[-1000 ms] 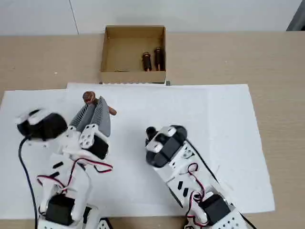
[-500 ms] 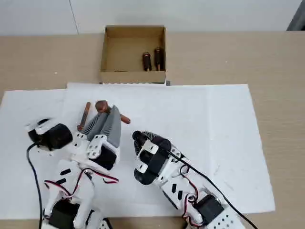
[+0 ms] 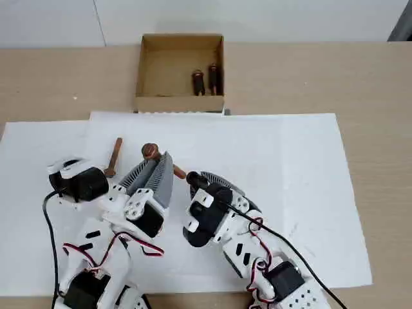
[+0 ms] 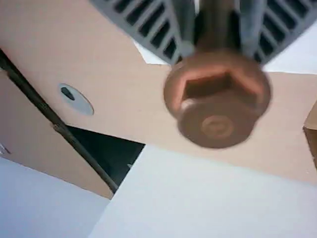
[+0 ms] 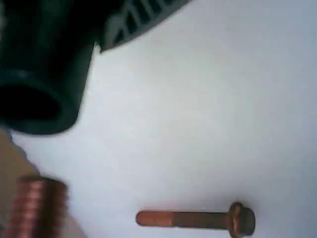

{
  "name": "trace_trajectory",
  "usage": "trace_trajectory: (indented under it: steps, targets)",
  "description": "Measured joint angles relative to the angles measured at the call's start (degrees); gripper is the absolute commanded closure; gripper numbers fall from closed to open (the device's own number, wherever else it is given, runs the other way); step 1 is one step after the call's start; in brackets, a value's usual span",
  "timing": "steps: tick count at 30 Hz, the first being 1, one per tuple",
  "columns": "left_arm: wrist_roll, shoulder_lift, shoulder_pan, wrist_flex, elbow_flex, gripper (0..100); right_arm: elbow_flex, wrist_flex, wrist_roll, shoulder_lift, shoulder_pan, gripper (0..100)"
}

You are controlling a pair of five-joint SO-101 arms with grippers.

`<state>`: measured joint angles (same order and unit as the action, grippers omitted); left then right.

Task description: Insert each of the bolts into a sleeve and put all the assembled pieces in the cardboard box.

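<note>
On the paper (image 3: 290, 193) at nine o'clock lies a loose bolt (image 3: 114, 157). Beside it the left end effector (image 3: 161, 162) clenches a second bolt (image 3: 150, 152); the right end effector (image 3: 201, 182) grips a black sleeve (image 3: 190, 179). At twelve o'clock, the cardboard box (image 3: 180, 103) holds two assembled pieces (image 3: 198, 82).

The table (image 3: 360, 77) has a light wooden top, pale brown and quite plain. On its near part lie white paper sheets (image 3: 302, 167), overlapping each other; the sheet on the left side sits a little nearer than the big one, so their far edges make a small step. The paper reaches almost to the near edge of the table. On the bare wood, to the left, there is a small round mark (image 3: 75, 98). Behind the table stands a white wall (image 3: 257, 19), and in the far right corner shows a dark grey object (image 3: 403, 26) that I cannot identify
</note>
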<state>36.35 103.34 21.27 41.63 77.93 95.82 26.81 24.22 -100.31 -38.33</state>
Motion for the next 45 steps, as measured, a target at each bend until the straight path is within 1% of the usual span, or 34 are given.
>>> trace_trajectory:
  steps: [8,13,18,23,31,37,42,45]
  targets:
    - [2.64,0.0,0.18,0.0,0.0,99,0.0,0.0,0.0,0.0,-1.14,99.5]
    - [2.64,0.0,0.18,0.09,0.0,99,0.0,0.0,0.0,0.0,-1.67,99.5]
    - [2.64,0.0,0.18,0.35,0.79,99,0.0,-0.18,2.2,0.0,-1.67,99.5]
    - [2.64,0.0,0.18,0.35,1.23,99,0.0,-0.53,2.37,0.0,-1.67,99.5]
    - [2.64,0.09,4.31,3.69,1.85,99,0.0,-0.53,2.46,0.18,-1.58,99.5]
    - [2.64,0.44,5.1,3.34,3.43,99,0.0,-0.44,2.46,0.35,-1.49,99.5]
    - [2.55,0.09,8.88,3.87,7.56,99,0.0,-0.35,2.55,0.53,-1.41,99.5]
    - [2.02,0.35,10.02,3.6,8.62,99,0.0,-0.35,2.73,0.44,-1.41,99.5]
